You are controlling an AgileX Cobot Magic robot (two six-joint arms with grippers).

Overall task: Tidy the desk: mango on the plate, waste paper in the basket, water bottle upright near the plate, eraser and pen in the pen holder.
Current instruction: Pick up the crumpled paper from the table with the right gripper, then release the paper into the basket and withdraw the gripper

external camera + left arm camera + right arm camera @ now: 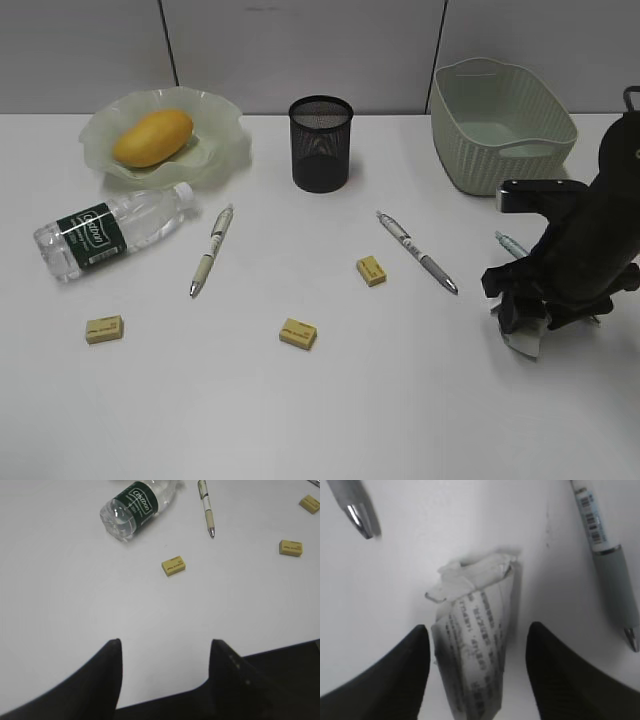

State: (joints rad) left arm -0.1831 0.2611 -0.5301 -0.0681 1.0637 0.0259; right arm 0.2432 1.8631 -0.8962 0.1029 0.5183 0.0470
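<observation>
The waste paper (470, 645), a crumpled white scrap with printed text, lies on the desk (400, 400) between the fingers of my right gripper (478, 626). That gripper is open and neither finger presses the paper. In the exterior view the right gripper (525, 315) points down over the scrap (524, 341), in front of the basket (500, 125). The mango (152, 137) lies on the plate (225, 150). The water bottle (110, 230) lies on its side. The pen holder (321, 143) stands at the back centre. My left gripper (165, 645) is open and empty over bare desk.
Two pens (211, 249) (416, 251) and three yellow erasers (104, 329) (298, 333) (371, 270) lie loose on the desk. A third pen (510, 243) is partly hidden behind the right arm. A pen (602, 555) lies close to the right of the paper.
</observation>
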